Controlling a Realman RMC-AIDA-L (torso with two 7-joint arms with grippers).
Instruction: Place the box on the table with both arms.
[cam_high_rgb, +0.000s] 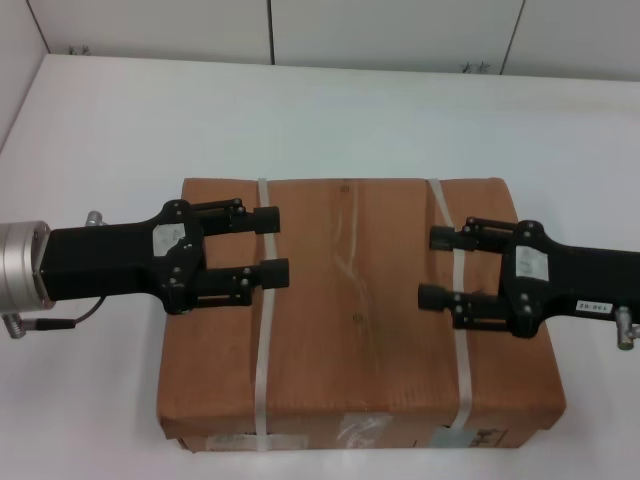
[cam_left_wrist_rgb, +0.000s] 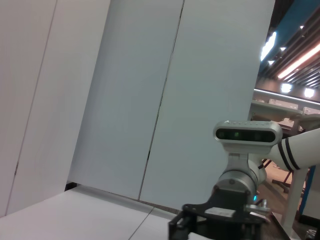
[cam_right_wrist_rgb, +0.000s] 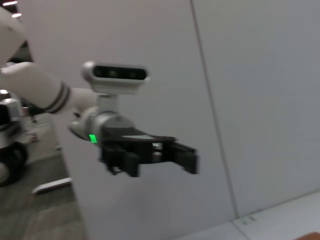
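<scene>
The brown paper-wrapped box (cam_high_rgb: 350, 300) lies flat on the white table (cam_high_rgb: 300, 110), with two white straps (cam_high_rgb: 262, 340) across it and tape and labels on its near edge. My left gripper (cam_high_rgb: 272, 245) is open and empty over the box's left part, fingers pointing right across the left strap. My right gripper (cam_high_rgb: 435, 267) is open and empty over the box's right part, pointing left, with a small white label on its body. The two face each other. The left wrist view shows the right gripper (cam_left_wrist_rgb: 215, 225). The right wrist view shows the left gripper (cam_right_wrist_rgb: 155, 155).
White wall panels (cam_high_rgb: 400, 30) stand along the table's far edge, and another wall (cam_high_rgb: 15, 60) closes the far left corner. Bare tabletop lies behind and to both sides of the box. The box's near edge stops just short of the bottom of the head view.
</scene>
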